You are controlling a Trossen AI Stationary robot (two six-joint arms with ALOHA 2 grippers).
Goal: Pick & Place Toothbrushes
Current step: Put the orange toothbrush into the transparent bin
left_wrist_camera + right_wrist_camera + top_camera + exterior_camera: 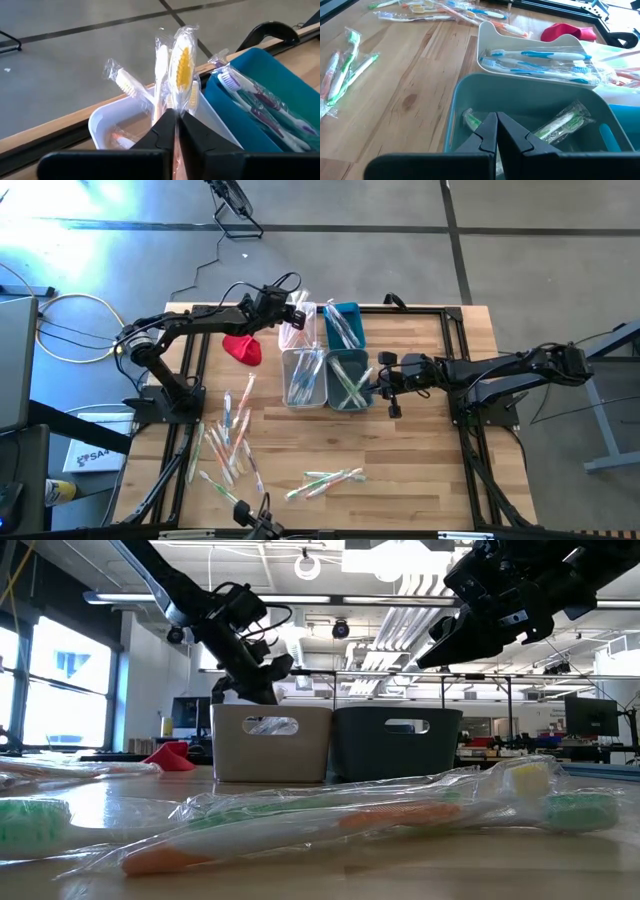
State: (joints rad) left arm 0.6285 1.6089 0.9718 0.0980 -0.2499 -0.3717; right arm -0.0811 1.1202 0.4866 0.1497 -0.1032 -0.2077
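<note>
Left gripper (176, 125): hangs over the far white bin (100, 127), fingers (160, 131) pinched narrow on the wrapped toothbrush with the yellow-orange head (183, 65), which stands upright between the tips.
Right gripper (496, 131): hangs over the near teal bin (451, 117), fingers pressed together with nothing between them.
Bins: 4 small bins stand together in a block near the far middle of the counter (420, 450); in the high view the 2 far ones are white and blue, the 2 near ones pale grey and teal.
Toothbrushes in bins: several wrapped brushes lean upright in the far white bin; purple-and-teal ones (260, 100) lie in the blue bin (300, 95); blue-handled ones (540, 62) lie in the pale bin (487, 32); green-handled ones (560, 122) lie in the teal bin.
Loose toothbrushes: a scattered pile (232, 442) lies on the counter's near left; a smaller cluster of green and orange ones (325, 480) lies near the front middle, well apart from the bins.
Red cloth (243, 348): lies on the counter just left of the bins, below the left arm.
</note>
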